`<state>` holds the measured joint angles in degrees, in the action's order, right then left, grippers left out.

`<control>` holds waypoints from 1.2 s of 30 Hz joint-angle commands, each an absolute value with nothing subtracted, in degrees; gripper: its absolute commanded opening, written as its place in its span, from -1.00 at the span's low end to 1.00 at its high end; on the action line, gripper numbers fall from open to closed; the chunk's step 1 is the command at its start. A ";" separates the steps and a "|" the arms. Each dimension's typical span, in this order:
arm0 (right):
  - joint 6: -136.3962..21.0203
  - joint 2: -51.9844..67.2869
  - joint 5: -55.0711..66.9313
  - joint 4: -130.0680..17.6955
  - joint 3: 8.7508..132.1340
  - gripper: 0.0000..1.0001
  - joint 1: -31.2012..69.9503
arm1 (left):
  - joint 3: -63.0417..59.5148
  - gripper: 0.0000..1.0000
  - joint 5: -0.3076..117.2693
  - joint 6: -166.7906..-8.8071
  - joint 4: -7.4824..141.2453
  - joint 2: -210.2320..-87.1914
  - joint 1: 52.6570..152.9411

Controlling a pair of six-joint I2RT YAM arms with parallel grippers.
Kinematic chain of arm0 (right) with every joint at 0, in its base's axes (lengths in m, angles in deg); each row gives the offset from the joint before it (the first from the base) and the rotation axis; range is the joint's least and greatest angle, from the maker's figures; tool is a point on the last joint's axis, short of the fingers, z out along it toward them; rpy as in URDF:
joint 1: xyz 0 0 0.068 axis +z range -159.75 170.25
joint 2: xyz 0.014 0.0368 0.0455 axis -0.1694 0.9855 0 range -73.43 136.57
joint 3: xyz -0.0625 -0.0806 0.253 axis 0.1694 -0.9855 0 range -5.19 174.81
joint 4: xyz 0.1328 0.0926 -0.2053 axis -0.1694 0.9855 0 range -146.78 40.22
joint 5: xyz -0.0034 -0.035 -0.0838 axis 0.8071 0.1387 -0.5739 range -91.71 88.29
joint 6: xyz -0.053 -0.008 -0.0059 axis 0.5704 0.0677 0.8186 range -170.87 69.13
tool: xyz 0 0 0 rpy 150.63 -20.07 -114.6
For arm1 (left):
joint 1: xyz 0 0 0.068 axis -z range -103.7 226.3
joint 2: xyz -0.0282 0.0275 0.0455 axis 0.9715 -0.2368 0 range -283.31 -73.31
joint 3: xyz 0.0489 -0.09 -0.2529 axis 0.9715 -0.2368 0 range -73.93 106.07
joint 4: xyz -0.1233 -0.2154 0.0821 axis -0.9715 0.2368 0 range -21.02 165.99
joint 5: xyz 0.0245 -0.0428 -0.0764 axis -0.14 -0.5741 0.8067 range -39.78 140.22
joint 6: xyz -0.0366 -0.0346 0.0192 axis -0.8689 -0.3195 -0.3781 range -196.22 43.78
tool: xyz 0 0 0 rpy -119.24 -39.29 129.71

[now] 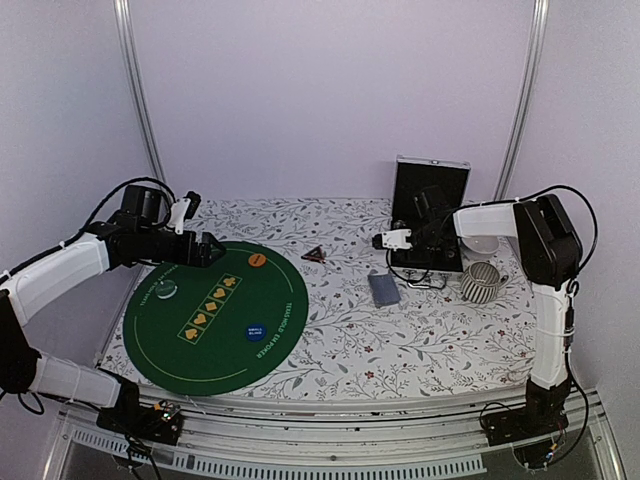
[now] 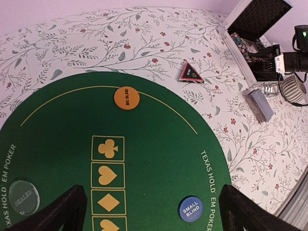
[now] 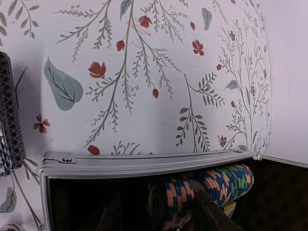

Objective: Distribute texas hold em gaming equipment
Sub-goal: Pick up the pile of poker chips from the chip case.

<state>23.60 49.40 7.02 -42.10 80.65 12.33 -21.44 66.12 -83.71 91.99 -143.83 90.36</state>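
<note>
My right gripper (image 3: 159,211) reaches into the silver-and-black case (image 3: 144,163). Its fingers straddle a short stack of orange-and-blue poker chips (image 3: 175,202); the right finger touches the stack and a dark gap shows at the left finger. More chips (image 3: 226,180) lie in a row behind. My left gripper (image 2: 153,192) hangs open and empty above the green mat (image 1: 160,340). On the mat sit an orange disc (image 2: 126,97), a blue disc (image 2: 191,209) and a clear disc (image 2: 23,196). The triangular marker (image 2: 190,73) and the deck of cards (image 1: 383,288) lie on the floral cloth.
The case's lid (image 1: 430,190) stands upright at the back right. A ribbed cup (image 1: 483,282) and a white bowl (image 1: 485,243) sit just right of the case, under my right arm. Walls close in the back and both sides.
</note>
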 commanded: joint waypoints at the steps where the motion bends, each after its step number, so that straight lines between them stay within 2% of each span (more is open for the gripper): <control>1: 22.99 47.81 5.57 -38.06 79.19 0.01 12.45 | -21.99 0.96 66.84 -83.25 91.13 -144.15 89.74; 7: 22.66 49.56 3.88 -38.06 82.10 0.04 11.97 | -21.99 0.96 66.83 -83.25 91.13 -144.06 89.73; 13: 23.16 51.08 2.95 -38.04 84.07 0.19 11.80 | -22.08 0.96 66.75 -83.25 91.13 -144.15 89.74; 36: 24.34 53.56 3.92 -29.65 86.48 0.16 11.43 | -22.18 0.96 66.66 -83.16 91.18 -144.15 89.74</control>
<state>23.74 52.87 3.76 -35.96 86.99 11.92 -21.44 66.27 -83.71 91.99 -143.85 90.36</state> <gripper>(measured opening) 0.585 0.982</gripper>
